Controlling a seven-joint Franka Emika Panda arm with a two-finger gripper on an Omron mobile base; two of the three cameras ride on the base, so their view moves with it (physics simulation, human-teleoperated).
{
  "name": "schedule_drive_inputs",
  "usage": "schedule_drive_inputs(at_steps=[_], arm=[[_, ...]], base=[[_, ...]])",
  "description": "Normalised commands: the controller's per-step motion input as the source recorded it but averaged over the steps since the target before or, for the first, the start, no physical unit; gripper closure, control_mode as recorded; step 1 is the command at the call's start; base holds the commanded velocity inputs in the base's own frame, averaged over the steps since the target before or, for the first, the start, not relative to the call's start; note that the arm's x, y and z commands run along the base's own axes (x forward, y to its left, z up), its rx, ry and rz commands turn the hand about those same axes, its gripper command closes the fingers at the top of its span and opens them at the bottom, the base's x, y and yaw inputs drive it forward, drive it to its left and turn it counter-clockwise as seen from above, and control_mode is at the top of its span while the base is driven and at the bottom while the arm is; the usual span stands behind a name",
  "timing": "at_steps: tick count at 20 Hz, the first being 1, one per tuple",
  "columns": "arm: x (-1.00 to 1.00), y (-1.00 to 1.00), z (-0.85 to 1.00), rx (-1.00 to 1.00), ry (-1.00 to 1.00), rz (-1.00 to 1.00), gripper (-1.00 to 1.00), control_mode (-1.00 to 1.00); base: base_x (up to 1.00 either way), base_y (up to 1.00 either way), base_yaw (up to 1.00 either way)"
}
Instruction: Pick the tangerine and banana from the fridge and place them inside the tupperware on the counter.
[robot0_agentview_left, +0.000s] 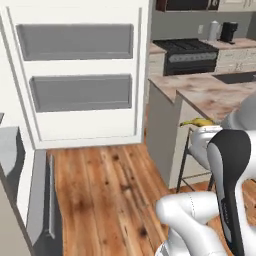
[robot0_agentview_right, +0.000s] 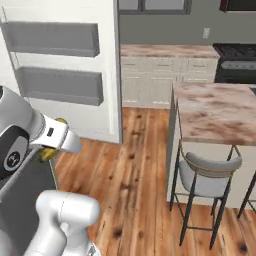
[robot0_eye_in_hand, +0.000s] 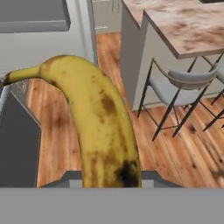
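**Yellow banana clamped in the gripper, held in the air over the wood floor**

Yellow with brown freckles and a dark bruise near its lower end, the banana (robot0_eye_in_hand: 98, 127) rises through the middle of the hand view, its thin stem curling off toward 9 o'clock. Its lower end sits between the jaws of the gripper (robot0_eye_in_hand: 109, 177), which are closed on the fruit. In the left base view a short stretch of the banana shows at 3 o'clock, just above the white wrist, in front of the edge of the marbled island (robot0_agentview_left: 215, 95). In the right base view bits of yellow peek above and below the hand at 9 o'clock.

The fridge door (robot0_agentview_left: 80, 75) stands swung open at 11 o'clock in the left base view, white, with two grey door bins one above the other. The grey side of the fridge (robot0_agentview_left: 30, 200) runs down the frame toward 7 o'clock.

Below lies the brown plank floor (robot0_agentview_right: 135, 165). A bar stool (robot0_agentview_right: 207, 180) with a grey seat and thin dark legs stands tucked against the island at 4 o'clock in the right base view. Farther back, a counter (robot0_agentview_right: 165, 51) over cream cabinets runs along the wall at 12 o'clock, and a black stove (robot0_agentview_left: 192, 55) sits at 1 o'clock in the left base view, with a kettle (robot0_agentview_left: 214, 30) and a dark coffee machine (robot0_agentview_left: 229, 31) on the worktop beside it.
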Motion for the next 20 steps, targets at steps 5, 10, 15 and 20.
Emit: schedule_drive_inputs(at_steps=[5, 10, 15, 20], arm=[[0.0, 0.0, 0.0, 0.0, 0.0, 0.0, 1.0, 1.0], [0.0, 0.0, 0.0, 0.0, 0.0, 0.0, 1.0, 1.0], [0.0, 0.0, 0.0, 0.0, 0.0, 0.0, 1.0, 1.0], [0.0, 0.0, 0.0, 0.0, 0.0, 0.0, 1.0, 1.0]], base=[[0.34, -0.05, -0.79], [0.44, -0.19, -0.35], [0.77, -0.17, 0.21], [0.73, -0.36, 0.56]])
